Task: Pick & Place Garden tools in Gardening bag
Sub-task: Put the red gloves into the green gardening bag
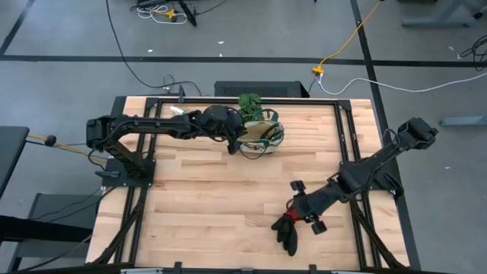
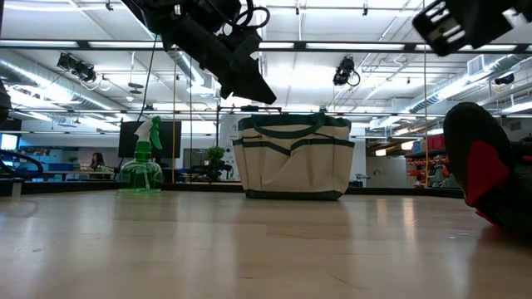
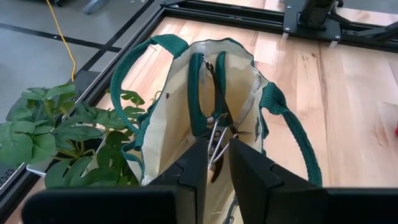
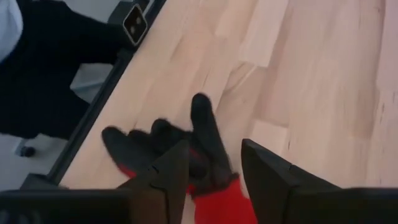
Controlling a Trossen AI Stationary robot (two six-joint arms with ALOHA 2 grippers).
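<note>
The cream gardening bag (image 1: 262,137) with green trim stands at the table's far middle, also in the low view (image 2: 293,158). My left gripper (image 3: 217,171) is at its open mouth, nearly shut but short of the pruning shears (image 3: 208,93), whose green-dark handles lie in the bag. My right gripper (image 4: 214,177) is open at the near right, its fingers on either side of the red-and-black gloves (image 4: 186,149), over the red cuff. The gloves (image 1: 288,230) lie on the table. The green spray bottle (image 2: 141,170) stands left of the bag. Metal rake tines show inside the bag. My left gripper holds nothing between its two fingers. The fingers slant down from the table's left toward the bag's mouth and stop short of the shears. The shears point away from the fingers, handles (image 3: 198,81) inside the bag.
A leafy green plant (image 1: 249,103) stands at the far edge just behind the bag, close to my left gripper (image 3: 56,130). The black frame rails run along the table's edges. Bare wood lies between the bag and the gloves.
</note>
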